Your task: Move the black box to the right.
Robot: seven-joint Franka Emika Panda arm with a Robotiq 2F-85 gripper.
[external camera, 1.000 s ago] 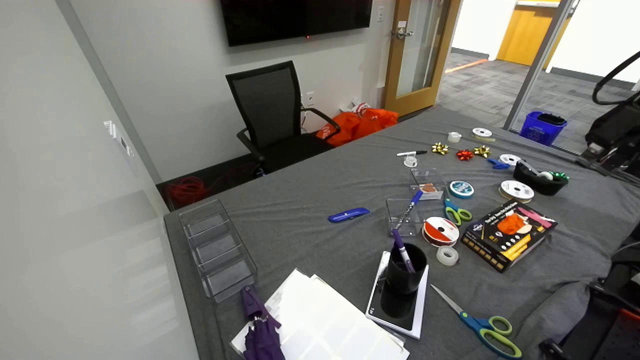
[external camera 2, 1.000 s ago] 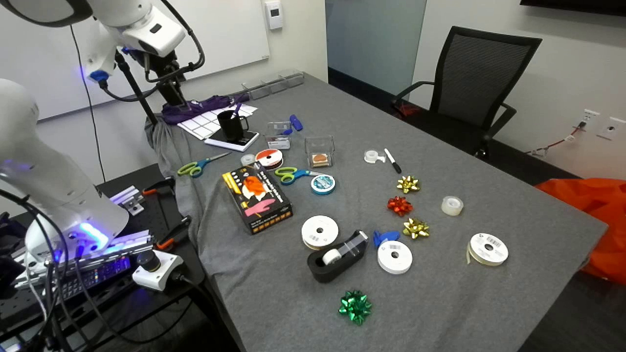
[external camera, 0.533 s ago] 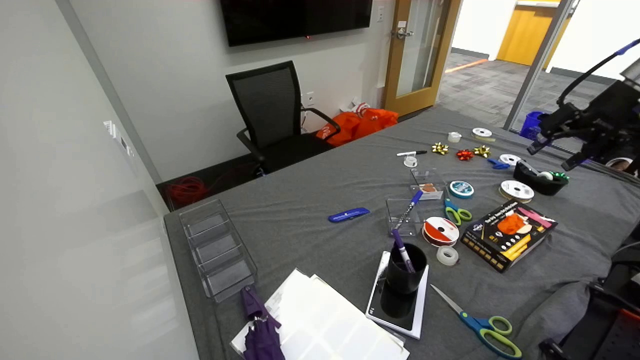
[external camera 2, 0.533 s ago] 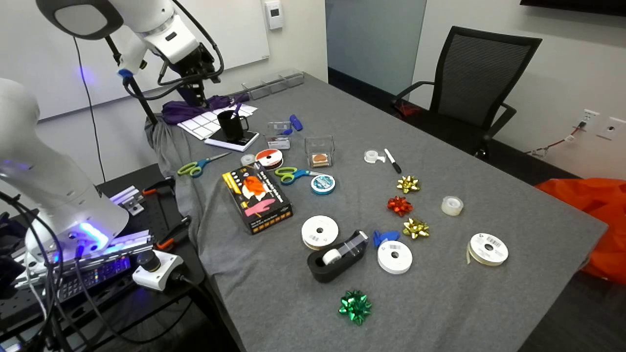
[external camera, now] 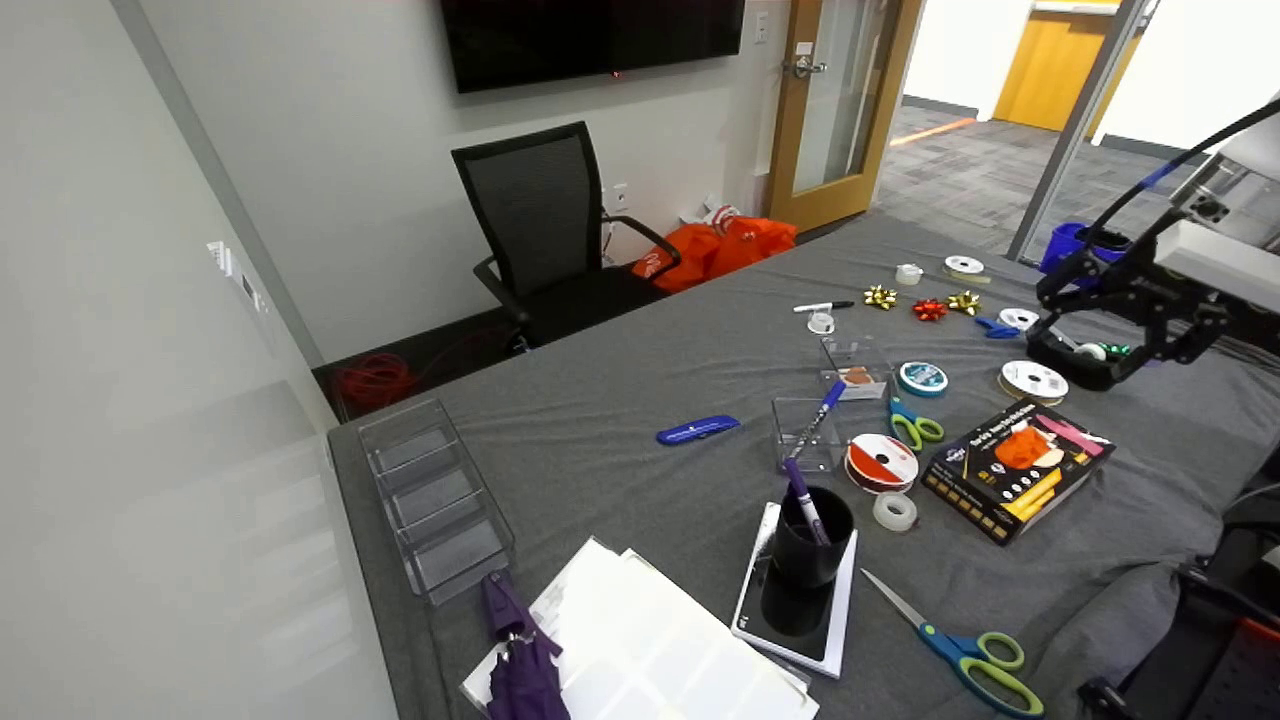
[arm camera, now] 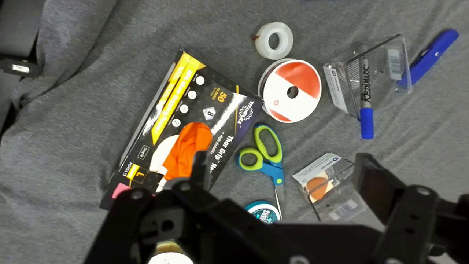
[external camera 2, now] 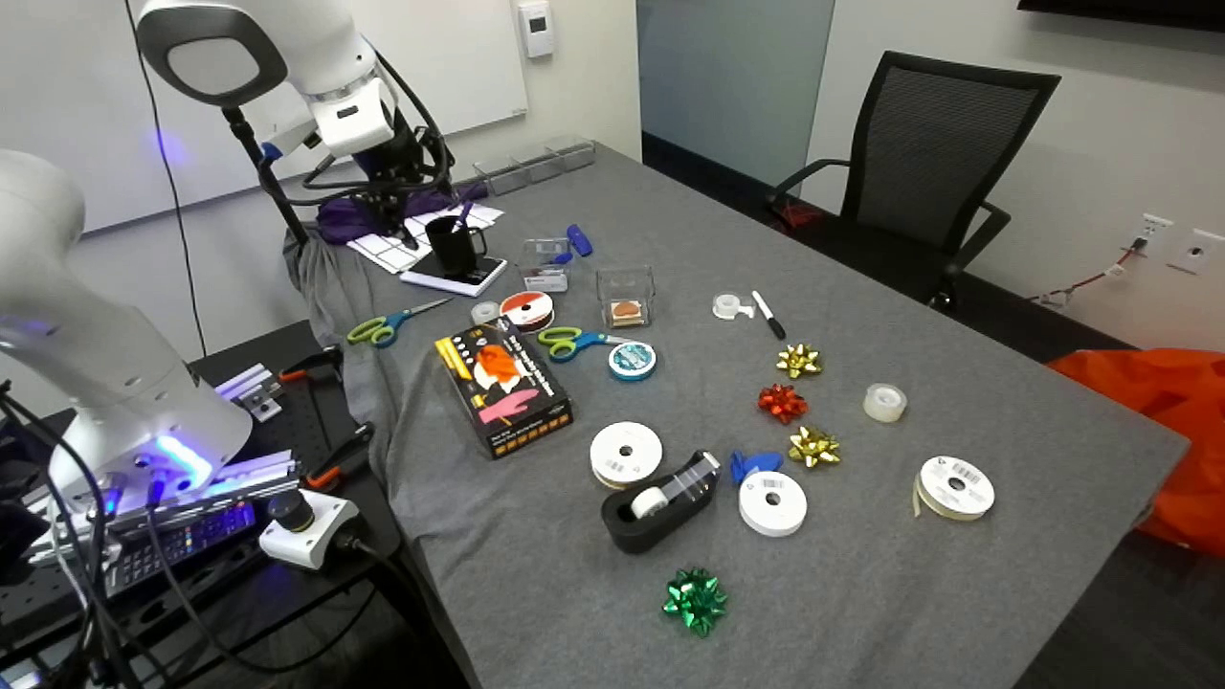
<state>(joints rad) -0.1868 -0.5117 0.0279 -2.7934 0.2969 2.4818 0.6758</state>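
The black box (external camera: 1020, 465), flat with orange, pink and yellow patches on top, lies on the grey cloth in both exterior views (external camera 2: 502, 383). In the wrist view the black box (arm camera: 223, 97) lies at left-centre, its lower part hidden behind a finger. My gripper (arm camera: 283, 163) is open, its fingers wide apart with nothing between them. In the wrist view one finger overlaps the box's lower right part; the other is over a clear holder. In an exterior view the gripper (external camera: 1070, 358) hangs above the table near the tape dispenser, apart from the box.
Close to the box are a red-and-white ribbon spool (arm camera: 292, 91), a clear tape roll (arm camera: 284, 40), green-handled scissors (arm camera: 273, 161) and a white spool (external camera 2: 626, 455). A black tape dispenser (external camera 2: 660, 507) stands beyond that spool. A dark pen cup (external camera: 805, 555) stands on a white-edged slab.
My gripper has come into view from the right edge in an exterior view and turned. In an exterior view the arm has moved right and lower. The box has not moved.
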